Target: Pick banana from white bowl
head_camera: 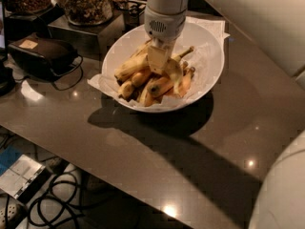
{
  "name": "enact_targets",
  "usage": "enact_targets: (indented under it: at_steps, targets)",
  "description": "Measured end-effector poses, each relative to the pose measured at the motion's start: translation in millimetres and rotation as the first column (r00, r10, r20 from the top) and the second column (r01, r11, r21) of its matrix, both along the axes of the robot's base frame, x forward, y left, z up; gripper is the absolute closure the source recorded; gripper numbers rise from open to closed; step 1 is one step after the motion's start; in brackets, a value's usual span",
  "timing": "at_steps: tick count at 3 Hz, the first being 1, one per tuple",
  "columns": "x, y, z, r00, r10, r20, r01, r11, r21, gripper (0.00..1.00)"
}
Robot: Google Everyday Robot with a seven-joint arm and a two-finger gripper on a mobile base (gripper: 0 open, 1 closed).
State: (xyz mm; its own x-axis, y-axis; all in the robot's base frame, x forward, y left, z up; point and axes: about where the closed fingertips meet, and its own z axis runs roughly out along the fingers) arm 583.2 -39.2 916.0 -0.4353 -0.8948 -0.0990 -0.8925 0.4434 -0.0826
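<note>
Brown table (143,147) bears white bowl (211,56) on paper (95,83), black case (43,56); gripper (158,61) inside bowl.

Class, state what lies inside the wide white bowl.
The wide white bowl holds a pile of yellow bananas; the robot's hand sits down among them, hiding the fruit beneath it.
</note>
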Motion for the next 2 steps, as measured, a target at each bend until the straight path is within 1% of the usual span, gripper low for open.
enact_targets:
  at_steps: [1,2]
  targets:
    - [-5,7,8,0.9983,0.039,0.044,-0.039,0.999,-0.003,1.0]
    - [-18,15,21,0.9919,0.093,0.087,-0.092,0.996,-0.016,1.0]
